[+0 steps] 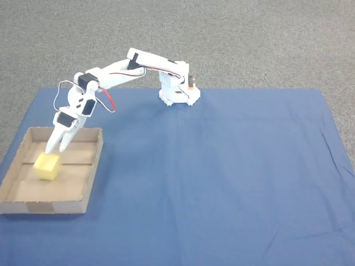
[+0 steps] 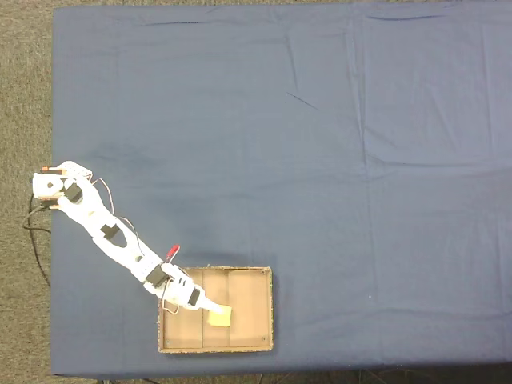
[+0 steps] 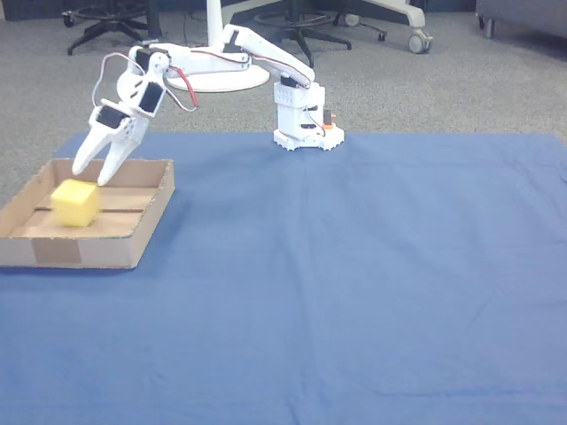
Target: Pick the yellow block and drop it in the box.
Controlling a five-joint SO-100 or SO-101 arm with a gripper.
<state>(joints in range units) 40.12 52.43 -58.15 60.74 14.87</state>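
The yellow block is a small pale-yellow cube inside the box, a shallow brown cardboard tray at the left end of the blue cloth. My white gripper hangs open just above the block, fingers pointing down and apart from it. In the other view the block looks slightly blurred inside the box, with the open gripper above it. From the top-down fixed view the gripper reaches over the box wall, and the block lies at its tip.
A blue cloth covers the table, mostly bare to the right of the box. The arm's base stands at the cloth's far edge. Grey carpet surrounds the cloth, and chair and stand bases sit behind the arm.
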